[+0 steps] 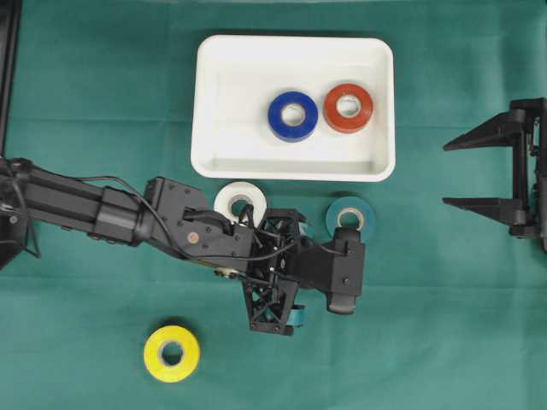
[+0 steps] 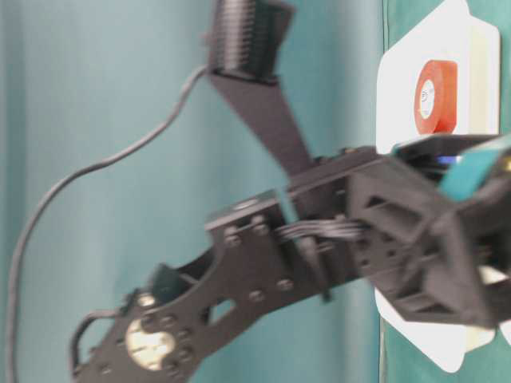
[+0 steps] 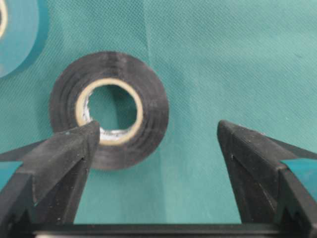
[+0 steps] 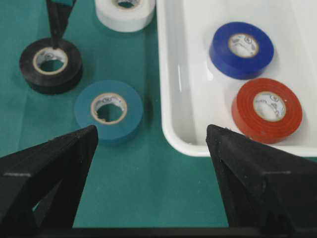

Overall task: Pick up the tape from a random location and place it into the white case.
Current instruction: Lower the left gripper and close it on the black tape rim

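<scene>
Setting: robot lab bench.
Surface: green cloth (image 1: 444,342) covering the whole table.
Rig: two black arms, cabled, left arm (image 1: 102,209) reaching in.
Props: coloured tape rolls (image 1: 172,353), staged.

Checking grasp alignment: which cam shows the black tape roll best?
Left wrist view: the black tape roll lies large and whole on the cloth, just ahead of the open left gripper. Right wrist view shows it small, a fingertip partly over it. Overhead and table-level views don't show it.
</scene>
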{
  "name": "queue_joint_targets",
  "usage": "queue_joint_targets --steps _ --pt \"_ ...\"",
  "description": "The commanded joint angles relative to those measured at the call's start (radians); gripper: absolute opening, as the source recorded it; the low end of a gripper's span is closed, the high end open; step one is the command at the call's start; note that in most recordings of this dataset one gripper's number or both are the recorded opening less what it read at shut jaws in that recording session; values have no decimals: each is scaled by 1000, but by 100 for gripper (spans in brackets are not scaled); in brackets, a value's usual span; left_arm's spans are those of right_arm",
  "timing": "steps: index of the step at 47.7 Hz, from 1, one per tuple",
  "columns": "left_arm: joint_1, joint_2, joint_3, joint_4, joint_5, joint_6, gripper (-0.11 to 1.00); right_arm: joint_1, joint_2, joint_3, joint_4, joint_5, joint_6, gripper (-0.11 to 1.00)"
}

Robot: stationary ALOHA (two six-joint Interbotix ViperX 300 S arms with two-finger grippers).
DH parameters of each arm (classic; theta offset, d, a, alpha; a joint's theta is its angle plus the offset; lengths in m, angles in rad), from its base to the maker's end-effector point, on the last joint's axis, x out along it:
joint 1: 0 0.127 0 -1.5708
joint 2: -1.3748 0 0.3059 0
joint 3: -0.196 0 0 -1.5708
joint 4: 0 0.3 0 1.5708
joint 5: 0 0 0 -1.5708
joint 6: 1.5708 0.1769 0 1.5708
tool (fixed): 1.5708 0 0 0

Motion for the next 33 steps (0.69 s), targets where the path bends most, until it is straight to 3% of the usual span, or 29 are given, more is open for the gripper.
queue_joint_targets --steps 1,25,33 --pt "-8 -2 -15 0 -17 0 93 2 5 -17 -2 -8 -2 84" --pt "-9 38 -18 0 -48 0 93 2 11 -17 -3 -9 -2 84" --pt "-8 37 -15 0 -44 0 84 2 12 -15 -2 -9 -2 84"
